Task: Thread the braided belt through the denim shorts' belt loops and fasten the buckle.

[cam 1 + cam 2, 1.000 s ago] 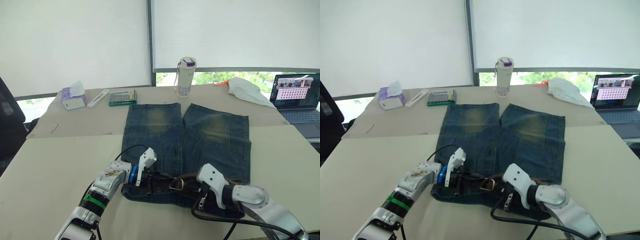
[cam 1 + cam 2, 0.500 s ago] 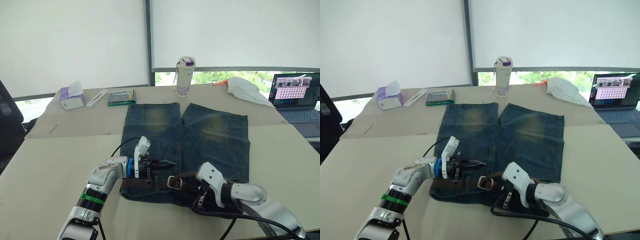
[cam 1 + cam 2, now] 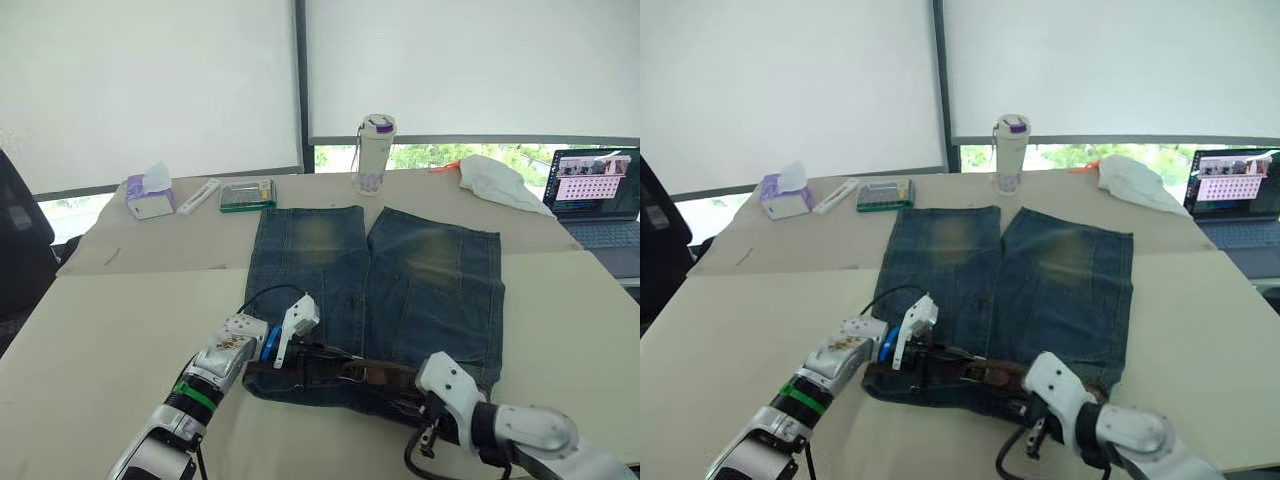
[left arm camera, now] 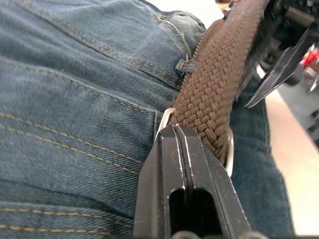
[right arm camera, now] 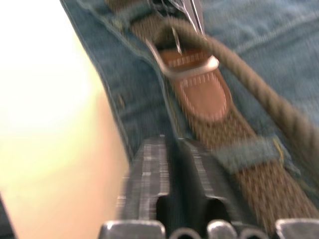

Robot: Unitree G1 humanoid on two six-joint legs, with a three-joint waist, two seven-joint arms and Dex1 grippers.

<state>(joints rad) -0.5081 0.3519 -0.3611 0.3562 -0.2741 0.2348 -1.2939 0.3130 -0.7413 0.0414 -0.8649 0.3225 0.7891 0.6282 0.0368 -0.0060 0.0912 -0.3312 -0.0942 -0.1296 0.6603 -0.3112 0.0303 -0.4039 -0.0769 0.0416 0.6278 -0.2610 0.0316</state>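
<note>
- The faded blue denim shorts (image 3: 375,290) lie flat on the pale bench (image 3: 100,330), waistband toward you. The dark brown braided belt (image 3: 345,370) runs along that waistband, and its small silver rectangular metal buckle (image 4: 227,149) sits near the middle.
- Your left end effector (image 4: 182,169) has its black fingers pressed together with no gap at the tips, just at the buckle frame. You cannot tell from here whether they pinch the frame or only rest against it. If it is only contact, the buckle may slide when you pull and the prong may miss the weave.
- Your right end effector (image 5: 172,164) is slightly open, its fingers a little apart at the belt beside a narrow blue denim belt loop (image 5: 249,152). What it grips, if anything, is not clear.
- In the right wrist view the free end rises in a loose arc over the tan leather tab (image 5: 202,97). Pull too hard and the whole waistband may bunch and drag toward you.
- Pull unevenly and the strap may twist at the buckle.
- Both end effectors work close together; watch that their fingers do not collide or snag the black cable (image 3: 262,296).
</note>
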